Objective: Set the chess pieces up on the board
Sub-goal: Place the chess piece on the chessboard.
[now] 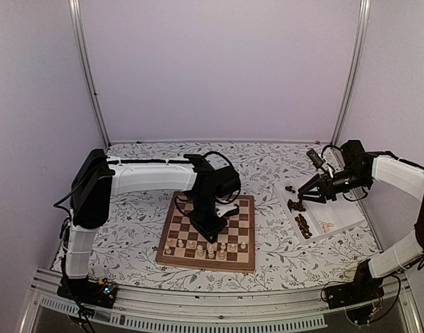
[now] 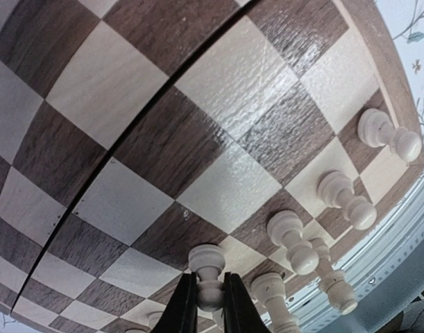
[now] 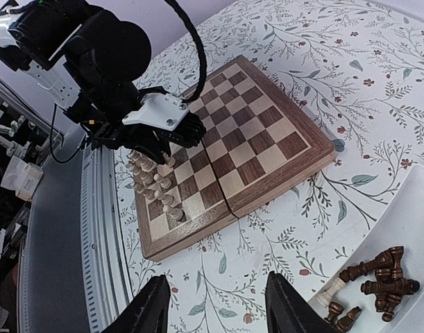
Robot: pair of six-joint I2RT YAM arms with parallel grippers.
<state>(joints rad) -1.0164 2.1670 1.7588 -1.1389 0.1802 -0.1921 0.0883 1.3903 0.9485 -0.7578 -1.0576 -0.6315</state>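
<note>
left gripper [image 2: 210, 305]: clamped on pale pawn [image 2: 207, 262], apparently standing on board [image 2: 163, 146] | right gripper [image 3: 218, 309]: apart

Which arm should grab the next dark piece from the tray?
Right. The right hand hangs open beside the white tray of dark pieces; the left hand is over the board, shut on a pale pawn.

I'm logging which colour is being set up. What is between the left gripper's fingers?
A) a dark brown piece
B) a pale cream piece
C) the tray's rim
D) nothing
B: in the left wrist view, the left gripper has its fingers closed on either side of a pale cream piece standing on the board.
</note>
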